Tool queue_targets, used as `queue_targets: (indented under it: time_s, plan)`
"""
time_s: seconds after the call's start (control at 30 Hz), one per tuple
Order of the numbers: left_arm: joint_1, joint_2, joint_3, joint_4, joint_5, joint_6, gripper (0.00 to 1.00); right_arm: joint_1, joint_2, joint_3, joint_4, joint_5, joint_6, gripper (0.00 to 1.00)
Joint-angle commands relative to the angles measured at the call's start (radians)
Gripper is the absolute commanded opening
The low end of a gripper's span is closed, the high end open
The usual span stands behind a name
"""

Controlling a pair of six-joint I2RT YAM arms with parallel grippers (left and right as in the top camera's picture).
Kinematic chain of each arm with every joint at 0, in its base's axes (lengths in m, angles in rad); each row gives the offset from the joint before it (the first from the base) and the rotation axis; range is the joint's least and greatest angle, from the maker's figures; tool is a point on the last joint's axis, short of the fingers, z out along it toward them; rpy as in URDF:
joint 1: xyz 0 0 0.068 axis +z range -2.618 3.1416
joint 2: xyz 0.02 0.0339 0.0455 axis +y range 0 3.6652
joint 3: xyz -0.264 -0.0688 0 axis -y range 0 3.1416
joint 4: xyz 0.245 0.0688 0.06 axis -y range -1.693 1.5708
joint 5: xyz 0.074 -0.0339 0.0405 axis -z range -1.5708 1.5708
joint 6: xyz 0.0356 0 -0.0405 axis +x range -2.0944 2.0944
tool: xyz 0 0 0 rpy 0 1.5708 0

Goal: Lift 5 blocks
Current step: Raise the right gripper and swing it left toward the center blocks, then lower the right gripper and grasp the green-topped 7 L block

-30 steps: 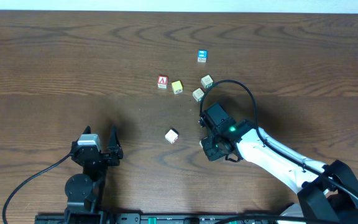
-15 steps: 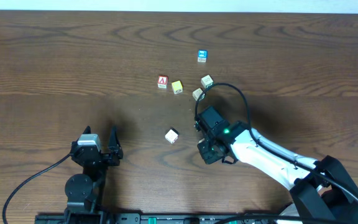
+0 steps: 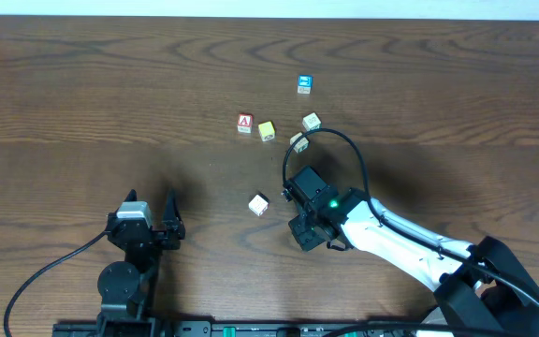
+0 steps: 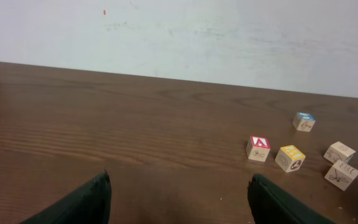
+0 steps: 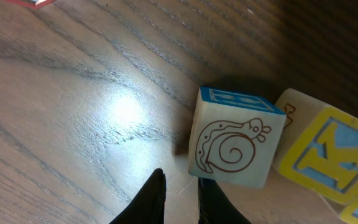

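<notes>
Right gripper [image 5: 178,198] has its jaws nearly pressed together, nothing between them, a snail-marked block [image 5: 232,146] just ahead. Left gripper [image 4: 178,202] sits spread wide, empty.

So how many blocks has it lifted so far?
None looks lifted: every block in view sits on the table. The right end effector, almost shut and empty, is at the snail block beside a yellow block. The left end effector is open, far off. All the lifts look left.

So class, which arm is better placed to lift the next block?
The right: its gripper hangs close to the lone whitish block, while the left gripper sits open, far from every block.
</notes>
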Motion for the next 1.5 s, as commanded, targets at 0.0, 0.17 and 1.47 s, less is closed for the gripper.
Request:
queue_targets:
  time_s: [0.0,0.17,1.47]
  plan:
    - [0.004,-0.005,-0.015,-0.041,-0.020,-0.009,0.71,0.007,0.009,-0.005,0.008,0.003,-0.007,0.16]
    - [0.004,-0.005,-0.015,-0.041,-0.020,-0.009,0.71,0.008,0.009,-0.005,0.027,0.005,-0.010,0.17]
    - [0.004,-0.005,-0.015,-0.041,-0.020,-0.009,0.71,0.039,0.008,0.003,0.039,-0.008,-0.026,0.16]
